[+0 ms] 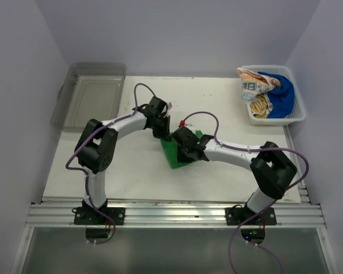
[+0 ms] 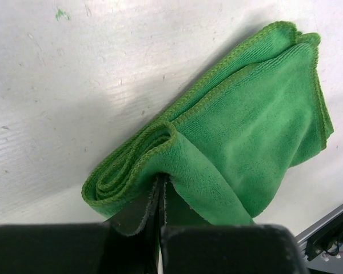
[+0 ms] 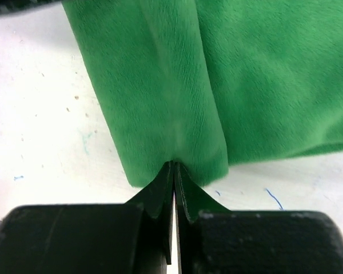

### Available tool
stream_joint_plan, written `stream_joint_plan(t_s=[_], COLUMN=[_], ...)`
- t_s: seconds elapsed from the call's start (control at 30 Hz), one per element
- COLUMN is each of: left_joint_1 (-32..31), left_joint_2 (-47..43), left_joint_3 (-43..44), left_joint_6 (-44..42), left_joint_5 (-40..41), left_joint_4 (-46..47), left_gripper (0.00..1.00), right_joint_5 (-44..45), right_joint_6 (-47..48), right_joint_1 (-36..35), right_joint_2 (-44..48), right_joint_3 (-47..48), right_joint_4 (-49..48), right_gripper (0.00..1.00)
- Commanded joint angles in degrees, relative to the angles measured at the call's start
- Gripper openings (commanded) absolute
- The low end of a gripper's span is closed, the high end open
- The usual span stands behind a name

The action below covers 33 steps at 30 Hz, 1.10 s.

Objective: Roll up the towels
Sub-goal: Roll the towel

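The green towel lies partly rolled at the middle of the table, with both grippers meeting over it. The left gripper has its fingers pressed together, pinching the coiled end of the roll; the right gripper is likewise closed tight on the near edge of the rolled part. The orange-and-white towel, blue towel and yellow-tan towel sit bunched in the white basket at the far right corner, well apart from the clear bin at the far left.
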<state>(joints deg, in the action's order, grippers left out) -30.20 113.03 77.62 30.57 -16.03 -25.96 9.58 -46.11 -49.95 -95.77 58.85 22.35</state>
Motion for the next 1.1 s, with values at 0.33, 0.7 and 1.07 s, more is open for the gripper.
stream_joint_plan(t_s=[0.33, 0.7, 1.07], left_joint_1=[0.3, 0.7, 5.8], left_joint_2=[-9.7, -13.8, -18.8], left_joint_3=[6.8, 3.5, -1.9], left_joint_6=[-5.2, -5.3, -2.4], left_joint_5=[5.3, 9.3, 13.0], left_joint_4=[-6.3, -8.5, -10.3], left_gripper=[0.29, 0.59, 0.59], right_joint_5=[5.7, 10.1, 14.8], right_joint_6=[2.6, 4.3, 15.1], right_joint_1=[-0.2, -0.2, -3.7], right_joint_2=[5.0, 6.6, -2.2], right_joint_3=[8.6, 10.1, 21.8], right_joint_4=[10.9, 15.0, 20.2], right_gripper=[0.26, 0.49, 0.61])
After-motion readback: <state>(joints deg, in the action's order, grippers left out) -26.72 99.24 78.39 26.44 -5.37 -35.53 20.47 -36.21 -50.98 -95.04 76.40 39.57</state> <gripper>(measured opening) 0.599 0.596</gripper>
